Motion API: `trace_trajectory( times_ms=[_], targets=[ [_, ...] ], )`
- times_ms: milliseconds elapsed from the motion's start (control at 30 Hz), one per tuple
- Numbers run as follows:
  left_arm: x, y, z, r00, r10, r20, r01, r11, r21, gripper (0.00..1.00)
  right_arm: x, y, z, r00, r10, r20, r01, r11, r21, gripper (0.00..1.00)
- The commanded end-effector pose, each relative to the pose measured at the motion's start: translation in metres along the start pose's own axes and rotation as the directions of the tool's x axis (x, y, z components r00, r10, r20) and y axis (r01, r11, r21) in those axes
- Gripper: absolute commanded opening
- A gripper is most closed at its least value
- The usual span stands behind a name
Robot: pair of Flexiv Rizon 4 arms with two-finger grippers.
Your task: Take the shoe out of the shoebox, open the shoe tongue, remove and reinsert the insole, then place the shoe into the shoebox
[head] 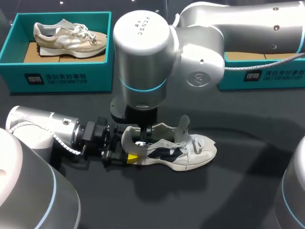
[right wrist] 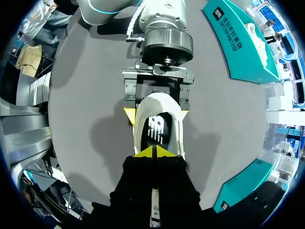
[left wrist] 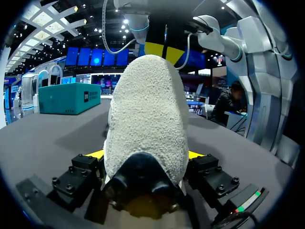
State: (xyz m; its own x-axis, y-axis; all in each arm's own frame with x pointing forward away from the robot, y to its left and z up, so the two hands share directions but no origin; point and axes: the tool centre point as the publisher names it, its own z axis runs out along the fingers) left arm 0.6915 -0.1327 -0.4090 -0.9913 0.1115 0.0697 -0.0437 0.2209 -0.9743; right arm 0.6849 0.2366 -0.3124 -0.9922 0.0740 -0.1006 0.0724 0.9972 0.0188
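A white and navy shoe [head: 190, 152] sits upright on the black table, its tongue [head: 182, 126] standing up. My left gripper [head: 126, 149] comes in from the left, and its fingers press the heel [left wrist: 147, 119] from both sides. In the right wrist view the left gripper [right wrist: 154, 113] grips the white collar, with the black insole [right wrist: 157, 130] showing inside. My right gripper [right wrist: 155, 151] hangs straight down over the shoe's opening. Its yellow tips are together just above the insole, and I see nothing between them. From the head view the right gripper [head: 143, 138] dips into the shoe.
A teal shoebox [head: 62, 78] at the back left holds a second, beige shoe [head: 69, 38]. Another teal box [head: 267, 76] stands at the back right, partly behind my right arm. The table is bare in front of the shoe.
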Motion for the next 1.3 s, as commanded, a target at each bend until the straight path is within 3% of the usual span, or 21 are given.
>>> trace_trajectory(
  times_ms=[33, 333, 567, 1167, 1233, 1300],
  targets=[
    [0.000, 0.000, 0.001, 1.000, 0.000, 0.001, 0.000, 1.000, 0.000, 0.00, -0.002, 0.007, 0.021, 1.000, -0.003, 0.002, 0.003, 1.000, 0.008, 0.00],
    [0.000, 0.000, 0.001, 1.000, 0.000, 0.001, 0.000, 1.000, 0.000, 0.00, -0.002, 0.007, 0.046, 0.999, -0.038, 0.035, 0.038, 0.999, -0.015, 0.00],
    [0.000, 0.000, 0.001, 1.000, 0.000, 0.001, 0.000, 1.000, 0.000, 0.00, -0.006, -0.012, 0.065, 0.999, -0.013, 0.037, 0.014, 0.999, -0.035, 0.00],
    [0.000, 0.000, 0.001, 1.000, 0.000, 0.001, 0.000, 1.000, 0.000, 0.00, -0.009, -0.039, 0.071, 0.997, 0.058, 0.055, -0.057, 0.998, -0.009, 0.00],
    [0.000, 0.000, 0.001, 1.000, 0.000, 0.001, 0.000, 1.000, 0.000, 0.00, -0.011, -0.040, 0.072, 0.997, 0.062, 0.051, -0.061, 0.998, -0.004, 0.15],
    [0.000, 0.000, 0.001, 1.000, 0.000, 0.001, 0.000, 1.000, 0.000, 0.00, -0.012, -0.040, 0.072, 0.997, 0.063, 0.050, -0.063, 0.998, -0.003, 0.23]
  ],
)
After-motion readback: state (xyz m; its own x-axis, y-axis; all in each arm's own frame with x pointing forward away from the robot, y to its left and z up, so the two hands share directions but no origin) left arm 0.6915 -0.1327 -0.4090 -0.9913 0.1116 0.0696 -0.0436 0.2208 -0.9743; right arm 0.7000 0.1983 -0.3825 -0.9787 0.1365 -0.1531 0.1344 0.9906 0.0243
